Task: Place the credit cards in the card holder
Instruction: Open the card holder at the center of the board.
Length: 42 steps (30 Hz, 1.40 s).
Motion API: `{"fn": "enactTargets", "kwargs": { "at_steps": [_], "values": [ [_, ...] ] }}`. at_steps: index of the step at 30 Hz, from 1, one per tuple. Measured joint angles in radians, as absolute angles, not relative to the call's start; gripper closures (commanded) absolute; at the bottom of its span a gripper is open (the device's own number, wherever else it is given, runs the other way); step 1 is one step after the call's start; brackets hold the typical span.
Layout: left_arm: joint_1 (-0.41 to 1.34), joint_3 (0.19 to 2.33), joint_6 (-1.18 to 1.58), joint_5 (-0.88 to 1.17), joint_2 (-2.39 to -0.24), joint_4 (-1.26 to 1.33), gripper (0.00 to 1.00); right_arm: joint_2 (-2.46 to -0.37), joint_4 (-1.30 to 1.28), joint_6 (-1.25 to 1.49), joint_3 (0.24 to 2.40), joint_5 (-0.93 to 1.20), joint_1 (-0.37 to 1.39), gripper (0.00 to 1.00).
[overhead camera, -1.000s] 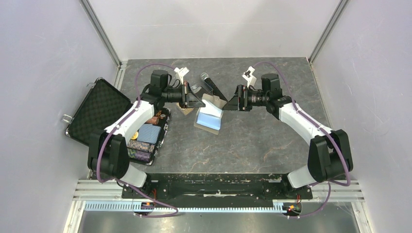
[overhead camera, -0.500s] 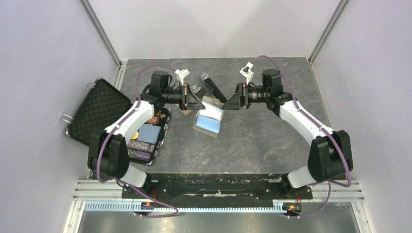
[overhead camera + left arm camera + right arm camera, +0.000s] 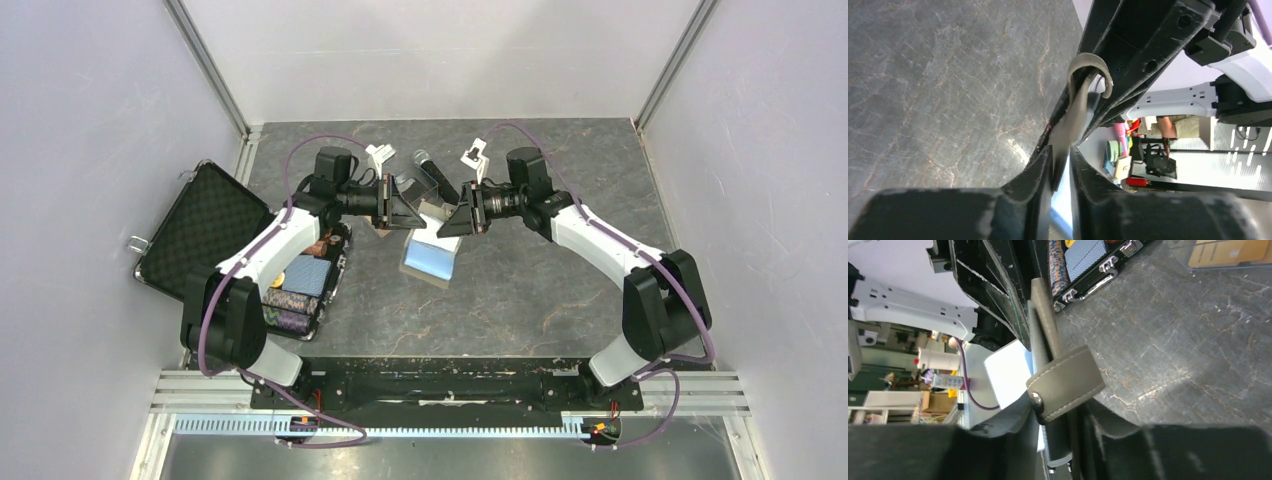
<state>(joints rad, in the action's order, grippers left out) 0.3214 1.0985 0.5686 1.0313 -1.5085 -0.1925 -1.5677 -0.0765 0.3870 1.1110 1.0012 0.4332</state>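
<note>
Wallet [image 3: 430, 256] held up between arms, blue inside showing. Best: firm grips on opposite leaves, spread gently. Left pincer [image 3: 412, 212] nearly closed, pinching one leaf. Right pincer [image 3: 446, 226] mostly closed around tab edge; whether clamped, cannot tell. Cards [image 3: 1228, 252] in clear box [image 3: 1198, 266] on counter [image 3: 1173, 340].

The left gripper [image 3: 408, 208] and right gripper [image 3: 447, 222] meet nose to nose over the middle of the table [image 3: 560, 300]. The card holder [image 3: 430, 258] between them blocks any way through the centre. A clear plastic box [image 3: 436, 184] stands just behind them. A black case [image 3: 205, 225], lid thrown back, fills the left side. The right half and the near strip offer free passage.
</note>
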Motion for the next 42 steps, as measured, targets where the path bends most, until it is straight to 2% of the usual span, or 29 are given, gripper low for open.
{"fn": "enactTargets", "kwargs": {
  "at_steps": [1, 3, 5, 11, 18, 21, 22, 27, 30, 31, 42],
  "values": [
    [0.322, 1.098, 0.564, 1.031, -1.509, -0.193, 0.52, -1.575, -0.074, 0.380, 1.115, 1.003, 0.437, 0.97],
    [0.322, 1.098, 0.552, 1.027, -1.509, -0.193, 0.34, -1.584, -0.077, 0.381, 1.123, 1.005, 0.439, 1.00],
    [0.322, 1.098, 0.548, 1.016, -1.507, -0.196, 0.26, -1.587, -0.077, 0.389, 1.126, 0.998, 0.439, 1.00],
    [0.322, 1.085, 0.538, 0.960, -1.480, -0.224, 0.19, -1.584, -0.068, 0.424, 1.126, 0.953, 0.420, 1.00],
    [0.322, 1.019, 0.535, 0.917, -1.458, -0.237, 0.17, -1.521, 0.109, 0.591, 1.093, 0.927, 0.374, 1.00],
    [0.322, 0.991, 0.539, 0.920, -1.458, -0.217, 0.22, -1.492, 0.238, 0.695, 1.040, 0.930, 0.368, 1.00],
    [0.322, 0.978, 0.543, 0.926, -1.458, -0.196, 0.27, -1.488, 0.286, 0.733, 1.022, 0.933, 0.368, 1.00],
    [0.322, 0.949, 0.595, 0.959, -1.460, -0.089, 0.74, -1.487, 0.455, 0.878, 0.952, 0.947, 0.368, 1.00],
    [0.321, 0.941, 0.642, 0.990, -1.460, -0.010, 0.95, -1.486, 0.462, 0.886, 0.948, 0.943, 0.351, 1.00],
    [0.322, 0.941, 0.655, 1.001, -1.459, 0.016, 0.98, -1.485, 0.457, 0.881, 0.948, 0.941, 0.345, 1.00],
    [0.336, 0.941, 0.692, 1.092, -1.370, 0.087, 0.98, -1.473, 0.475, 0.893, 0.948, 1.005, 0.291, 1.00]
  ]
}}
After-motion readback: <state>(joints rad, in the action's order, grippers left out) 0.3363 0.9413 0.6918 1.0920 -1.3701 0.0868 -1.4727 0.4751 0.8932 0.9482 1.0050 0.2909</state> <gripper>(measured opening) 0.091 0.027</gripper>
